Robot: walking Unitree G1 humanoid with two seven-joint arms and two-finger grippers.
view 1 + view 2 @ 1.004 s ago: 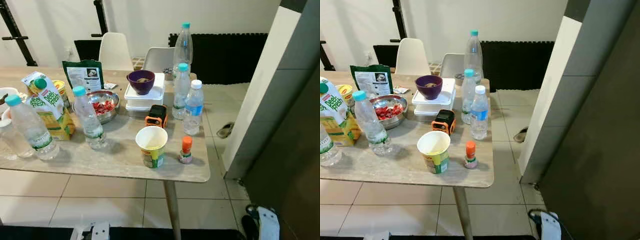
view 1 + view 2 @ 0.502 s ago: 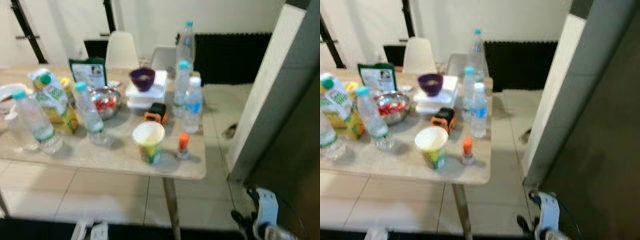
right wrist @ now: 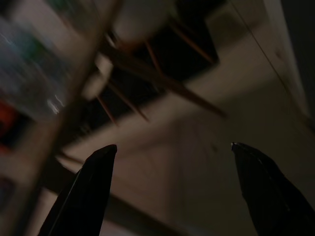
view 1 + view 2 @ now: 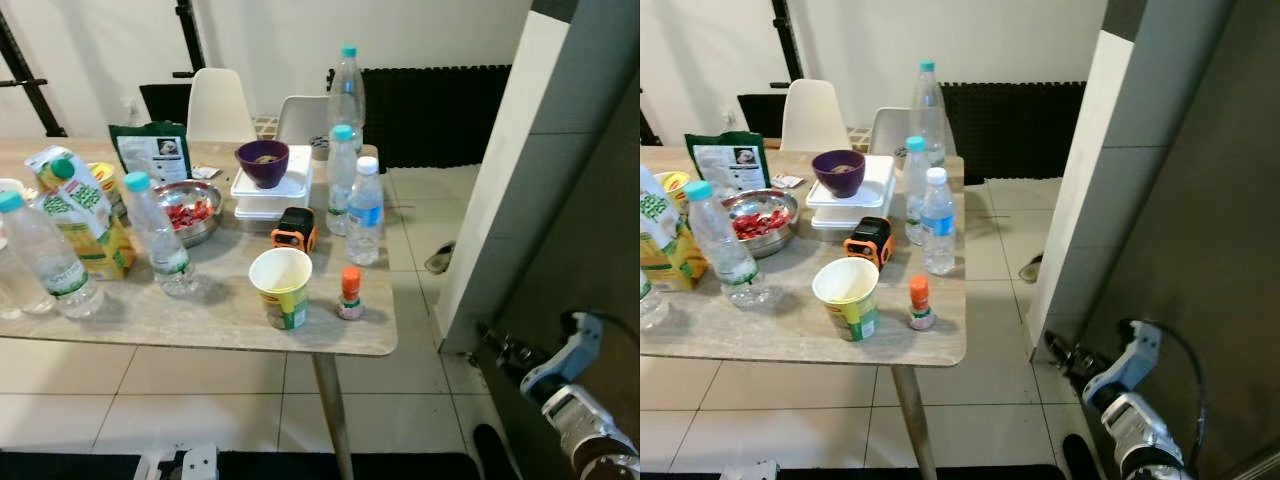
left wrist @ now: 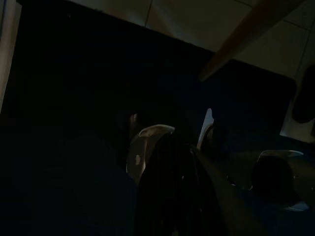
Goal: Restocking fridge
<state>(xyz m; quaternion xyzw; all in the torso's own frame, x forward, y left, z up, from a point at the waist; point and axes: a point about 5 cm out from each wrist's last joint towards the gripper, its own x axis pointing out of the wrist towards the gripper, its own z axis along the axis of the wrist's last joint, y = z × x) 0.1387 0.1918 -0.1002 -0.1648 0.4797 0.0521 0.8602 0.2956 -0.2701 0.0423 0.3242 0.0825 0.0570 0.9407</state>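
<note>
Right eye view: my right end effector (image 4: 1058, 349) raised low beside grey fridge (image 4: 1200, 200), fingers spread, empty; bottles (image 4: 938, 222) and cup (image 4: 847, 297) wait on surface (image 4: 790, 335), three bottles close together; risk, I judge: arm clipping fridge wall or surface edge on reach; left end effector dark, state untellable.

Two white moulded plastic chairs (image 4: 222, 102) stand at the far edge of the light wooden table (image 4: 210, 318); behind them a black ribbed panel (image 4: 435, 115) lines the wall; a sandal (image 4: 438, 259) lies on beige floor tiles (image 4: 200, 400)
</note>
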